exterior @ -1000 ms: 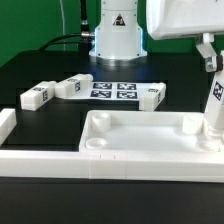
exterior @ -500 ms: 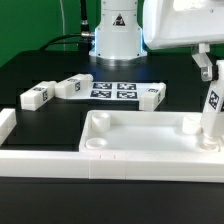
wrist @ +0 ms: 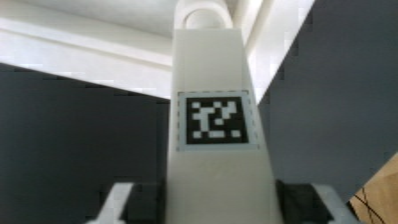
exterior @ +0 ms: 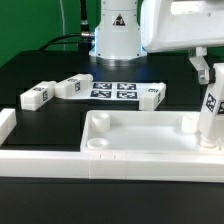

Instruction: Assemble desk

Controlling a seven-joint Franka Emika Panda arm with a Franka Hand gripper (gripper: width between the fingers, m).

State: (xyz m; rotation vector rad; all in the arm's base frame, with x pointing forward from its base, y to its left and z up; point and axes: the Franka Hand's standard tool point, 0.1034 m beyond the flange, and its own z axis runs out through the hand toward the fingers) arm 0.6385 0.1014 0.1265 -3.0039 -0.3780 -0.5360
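Note:
The white rimmed tabletop [exterior: 140, 137] lies upside-up at the front, with round recesses in its corners. My gripper [exterior: 206, 78] is shut on a white leg block [exterior: 209, 118] and holds it upright over the tabletop's corner on the exterior view's right; its lower end is at or in that recess. In the wrist view the leg [wrist: 214, 120] runs between my fingers [wrist: 125, 203], its square tag facing the camera. Three more leg blocks lie on the black table behind: one [exterior: 37, 95], a second [exterior: 72, 87] and a third [exterior: 150, 96].
The marker board [exterior: 113, 90] lies flat behind the tabletop, between the loose legs. A long low white border wall [exterior: 50, 160] runs along the front and turns up on the exterior view's left [exterior: 6, 124]. The robot base [exterior: 117, 35] stands at the back.
My gripper has come down and slightly toward the exterior view's left with the leg in it, bringing the leg's lower end down to the tabletop's corner.

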